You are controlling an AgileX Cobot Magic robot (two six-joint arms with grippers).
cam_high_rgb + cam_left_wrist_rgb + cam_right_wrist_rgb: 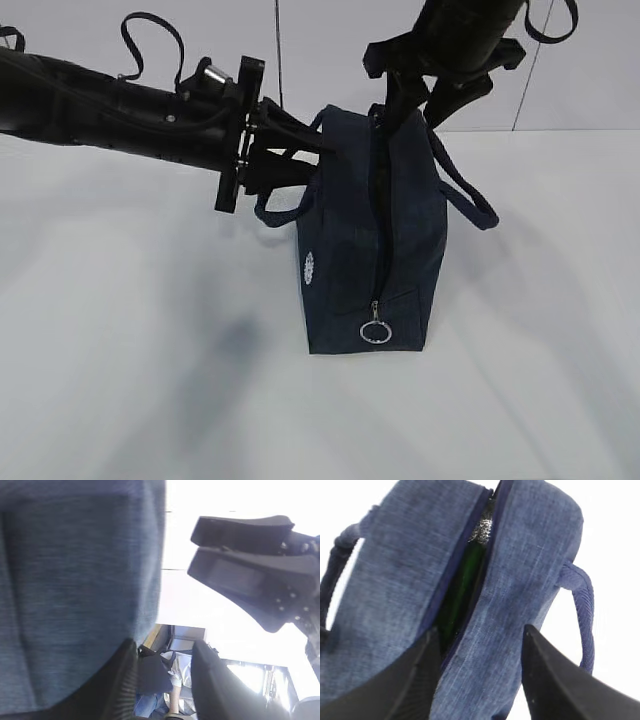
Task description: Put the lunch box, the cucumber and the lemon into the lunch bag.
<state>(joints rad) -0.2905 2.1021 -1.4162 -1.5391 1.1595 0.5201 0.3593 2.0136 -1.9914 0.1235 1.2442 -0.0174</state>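
The white table (120, 400) is bare in the foreground. On it, near the middle, stands the lunch bag (410, 250), upright, with its narrow end panel facing the camera. A silver ring pull (374, 333) hangs low on that end, at the bottom of the zipper line that runs up the panel. A small white round logo (308, 269) sits on the bag's left side. One loop handle (470, 195) droops off the right side; the other droops on the left, below the left arm.

At the upper rear of the bag both arms meet it. The left gripper (300, 150) reaches in horizontally from the left at the bag's top left edge. In the left wrist view its fingers (210, 680) are spread, with open space visible between them, and the bag fabric (75, 605) lies against the left finger; nothing is clamped. The right gripper (410, 100) comes down from above onto the bag's top. In the right wrist view its fingers (555, 680) are parted and straddle the right half of the bag top, with the zipper slit just inside the left finger; whether they press the fabric cannot be told.

Through the slit, the cucumber (462, 587) is visible inside the bag as a dark green surface. The lunch box and the lemon are not visible in any view.
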